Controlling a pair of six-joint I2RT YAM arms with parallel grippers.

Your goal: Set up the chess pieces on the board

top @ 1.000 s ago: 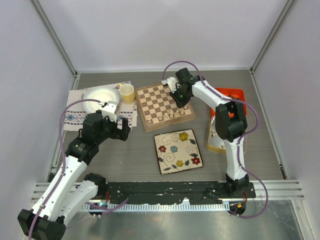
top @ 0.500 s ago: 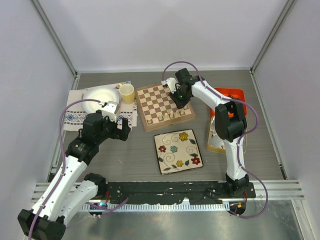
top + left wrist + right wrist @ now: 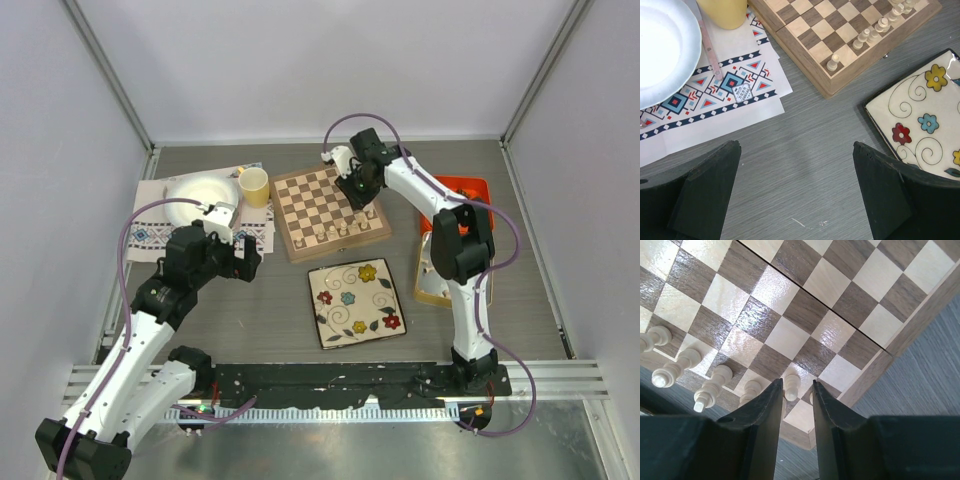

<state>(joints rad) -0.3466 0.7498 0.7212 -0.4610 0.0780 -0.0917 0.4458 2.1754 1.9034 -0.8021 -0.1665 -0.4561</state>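
The chessboard [image 3: 325, 205] lies at the middle back of the table. Several pale cream pieces [image 3: 340, 232] stand along its near edge; I make out no dark pieces on it. My right gripper [image 3: 360, 192] hangs over the board's near right corner. In the right wrist view its fingers [image 3: 770, 410] are a narrow gap apart with nothing between them, just above a standing pale pawn [image 3: 791, 386]. More pale pieces [image 3: 712, 386] stand in a row to its left. My left gripper [image 3: 796, 145] is wide open and empty over bare table, near the board's corner [image 3: 810, 60].
A square floral plate [image 3: 357, 300] lies in front of the board. A yellow cup [image 3: 254, 186] and a white plate [image 3: 200, 198] sit on a patterned mat [image 3: 150, 235] at the left. An orange tray [image 3: 465, 190] and a tan box [image 3: 430, 272] are at the right.
My right gripper has hardly moved. The left arm has not moved.
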